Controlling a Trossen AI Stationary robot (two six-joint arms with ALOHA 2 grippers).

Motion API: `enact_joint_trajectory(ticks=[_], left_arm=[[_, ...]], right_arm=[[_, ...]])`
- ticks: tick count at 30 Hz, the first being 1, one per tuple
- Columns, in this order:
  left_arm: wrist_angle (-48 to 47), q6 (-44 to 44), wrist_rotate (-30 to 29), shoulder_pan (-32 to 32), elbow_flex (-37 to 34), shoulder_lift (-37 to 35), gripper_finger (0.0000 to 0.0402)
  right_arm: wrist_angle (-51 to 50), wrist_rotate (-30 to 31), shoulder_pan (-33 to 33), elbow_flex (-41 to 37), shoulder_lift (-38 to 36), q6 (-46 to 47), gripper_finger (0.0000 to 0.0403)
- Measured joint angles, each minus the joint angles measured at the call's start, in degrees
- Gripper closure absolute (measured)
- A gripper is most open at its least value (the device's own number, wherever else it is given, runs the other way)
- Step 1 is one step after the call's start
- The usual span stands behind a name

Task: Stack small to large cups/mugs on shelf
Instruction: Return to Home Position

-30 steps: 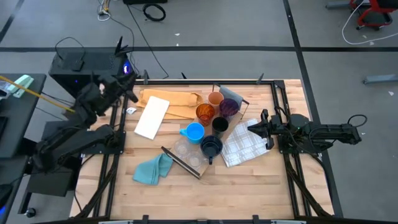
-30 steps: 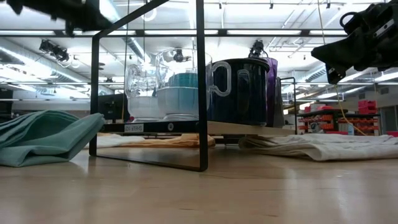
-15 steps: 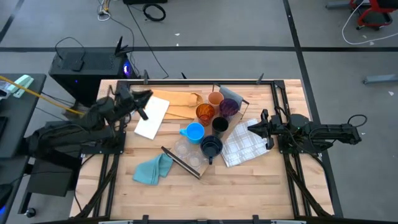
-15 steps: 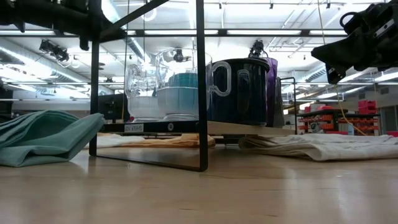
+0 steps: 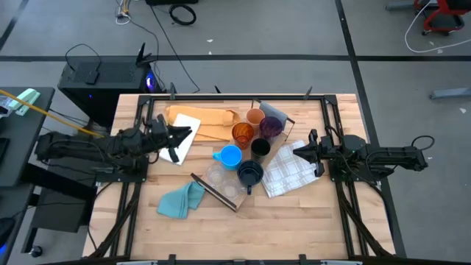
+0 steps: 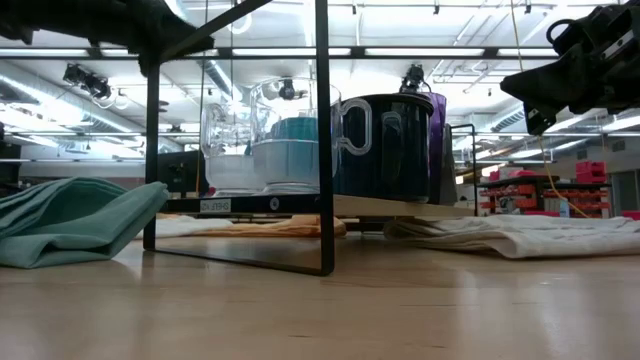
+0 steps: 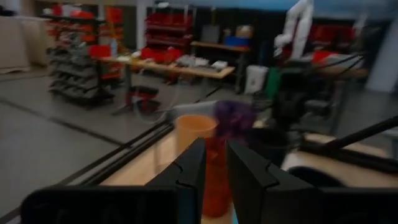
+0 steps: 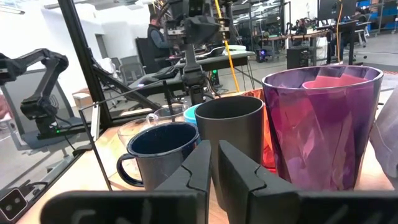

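Wooden table [image 5: 294,221] carried the shelf [image 5: 215,190] slantwise at its middle in the high view; only the low view showed its light board raised on black frames. Along it stood the dark mug [image 5: 250,174], purple tumbler [image 5: 270,126], light blue mug [image 5: 230,156], black cup [image 5: 260,148], amber translucent cup [image 5: 243,133], tan cup [image 5: 255,116] and clear cups [image 5: 218,177]. The left end effector [image 5: 182,135] hung over the table's left part and the right end effector [image 5: 298,152] just right of the row, arms stretched level, each with fingers nearly touching and holding nothing.

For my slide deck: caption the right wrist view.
Right hand facing a purple tumbler, black cup and dark mug standing side by side.
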Motion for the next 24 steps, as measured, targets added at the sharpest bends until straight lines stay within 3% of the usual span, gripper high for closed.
enact_joint_trajectory(ticks=[6,18,24], left_arm=[[6.09,1.93,0.07,-3.51,0.01,-2.30,0.0343],[-11.30,2.38,1.60,-4.00,0.02,-18.90,0.0361],[-9.11,1.38,5.29,-4.00,-5.37,-27.90,0.0362]], right_arm=[[0.02,0.00,-0.01,0.00,-0.01,-0.01,0.0366],[0.02,0.02,0.00,0.00,-0.02,0.00,0.0366],[0.01,0.01,0.00,0.00,-0.02,0.00,0.0366]])
